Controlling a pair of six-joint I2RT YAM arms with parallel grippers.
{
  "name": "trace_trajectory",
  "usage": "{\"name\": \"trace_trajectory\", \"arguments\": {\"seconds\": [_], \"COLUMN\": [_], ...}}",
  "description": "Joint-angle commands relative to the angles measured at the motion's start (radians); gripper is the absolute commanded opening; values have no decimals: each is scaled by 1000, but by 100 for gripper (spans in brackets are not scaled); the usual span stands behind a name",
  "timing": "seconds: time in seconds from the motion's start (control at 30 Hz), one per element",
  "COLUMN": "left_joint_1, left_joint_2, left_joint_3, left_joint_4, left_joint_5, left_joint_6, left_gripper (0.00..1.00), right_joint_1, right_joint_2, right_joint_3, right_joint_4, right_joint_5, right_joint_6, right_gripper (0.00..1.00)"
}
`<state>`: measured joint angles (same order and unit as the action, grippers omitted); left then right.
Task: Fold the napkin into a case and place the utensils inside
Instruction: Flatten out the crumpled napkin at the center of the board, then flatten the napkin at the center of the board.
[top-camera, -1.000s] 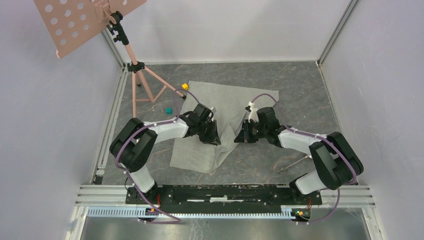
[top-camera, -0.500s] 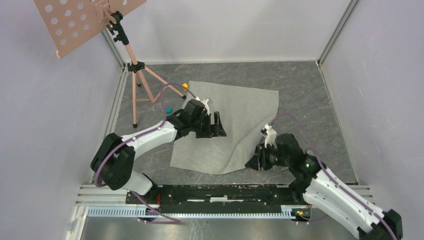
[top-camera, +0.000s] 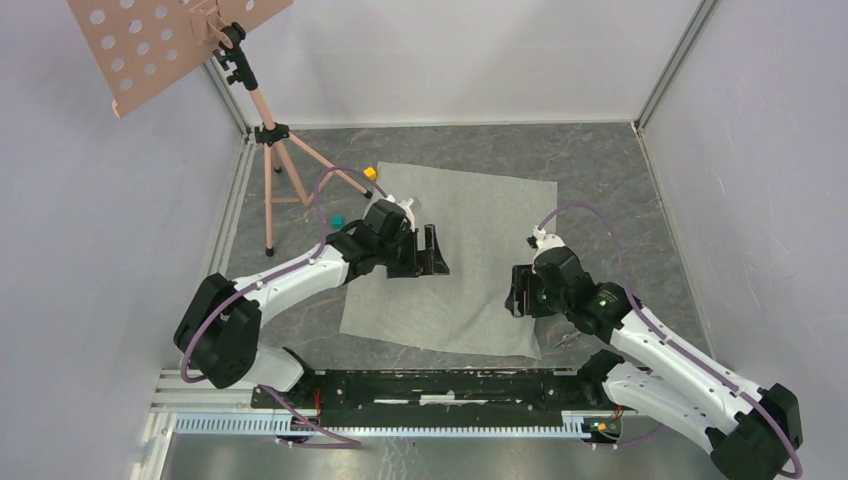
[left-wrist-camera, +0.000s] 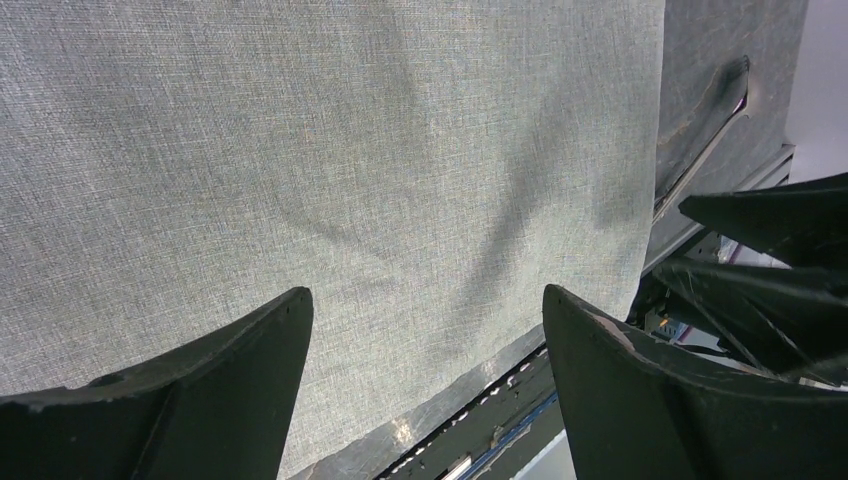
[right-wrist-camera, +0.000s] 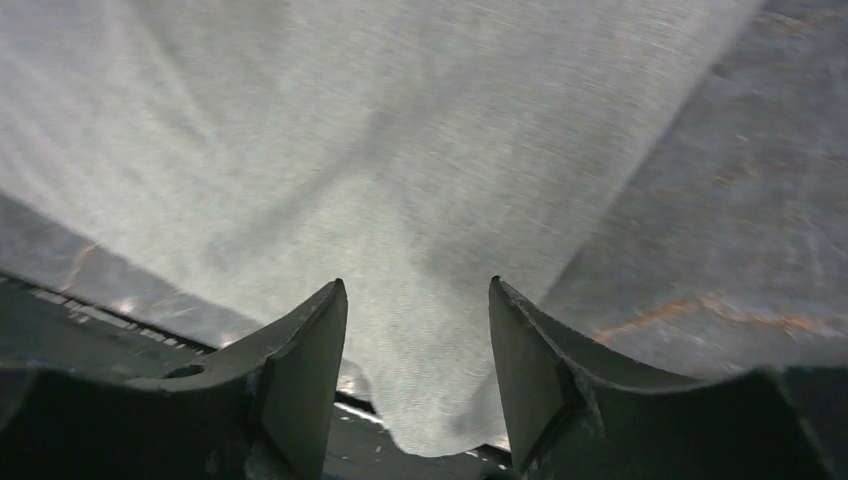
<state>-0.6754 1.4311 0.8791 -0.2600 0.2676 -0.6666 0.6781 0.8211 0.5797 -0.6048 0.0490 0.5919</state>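
Reading the top external view first, I judge the task to be at its start: the napkin (top-camera: 470, 225) lies spread flat in one layer on the counter (top-camera: 610, 190), no fold is made, no case exists, and the utensils (top-camera: 568, 341) lie off the cloth near its near right corner, partly hidden by my right arm. My left tool (top-camera: 437, 250) hangs over the left half of the cloth; my right tool (top-camera: 513, 290) sits at its right edge. Count: one napkin, one yellow cube (top-camera: 370, 172), one teal cube (top-camera: 338, 219), one pink stand (top-camera: 265, 130); the utensil count cannot be settled. From the left wrist, my left tool (left-wrist-camera: 425, 300) is spread wide with nothing between its fingers, the napkin (left-wrist-camera: 350, 150) below, and one slim metal piece (left-wrist-camera: 715, 100) past the cloth edge. From the right wrist, which is blurred, my right tool (right-wrist-camera: 417, 290) is also spread, straddling a napkin (right-wrist-camera: 420, 150) corner without pinching it. Folding and loading both remain.
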Motion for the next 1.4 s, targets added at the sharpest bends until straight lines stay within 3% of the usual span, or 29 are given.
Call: {"name": "trace_trajectory", "arguments": {"seconds": [0.0,0.1,0.3,0.47,0.6,0.7,0.8,0.87,1.0,1.13,1.23,1.37], "left_joint_1": [-1,-1,-2,-1,1,0,5,9,17,17,24,66], "left_joint_2": [-49,-35,-1,-9,-7,-22,-30,-31,4,33,55,102], "left_joint_3": [-22,-31,-23,-34,-39,-50,-49,-51,-38,-23,5,66], "left_joint_4": [2,18,36,31,21,25,18,17,21,28,32,71], "left_joint_5": [-14,-22,-25,-46,-74,-108,-130,-143,-138,-126,-137,-90], "left_joint_6": [9,4,-2,-3,-3,-10,-13,-14,-15,-26,-41,-100], "left_gripper": [92,95,96,96,96,98,99,100,100,100,100,100], "right_joint_1": [-4,-5,12,67,66,59,46,-23,-234,-350,-425,-486], "right_joint_2": [32,109,317,442,557,629,594,552,503,561,634,793], "right_joint_3": [2,-28,-35,39,66,142,207,220,200,268,310,448], "right_joint_4": [-51,37,243,383,465,433,352,311,338,292,347,383], "right_joint_5": [140,39,-175,-247,-276,-266,-151,-107,-197,-166,-137,-112], "right_joint_6": [-74,-138,-190,-207,-195,-208,-244,-251,-255,-319,-337,-372], "right_gripper": [56,52,54,66,72,72,73,75,70,70,69,53]}}
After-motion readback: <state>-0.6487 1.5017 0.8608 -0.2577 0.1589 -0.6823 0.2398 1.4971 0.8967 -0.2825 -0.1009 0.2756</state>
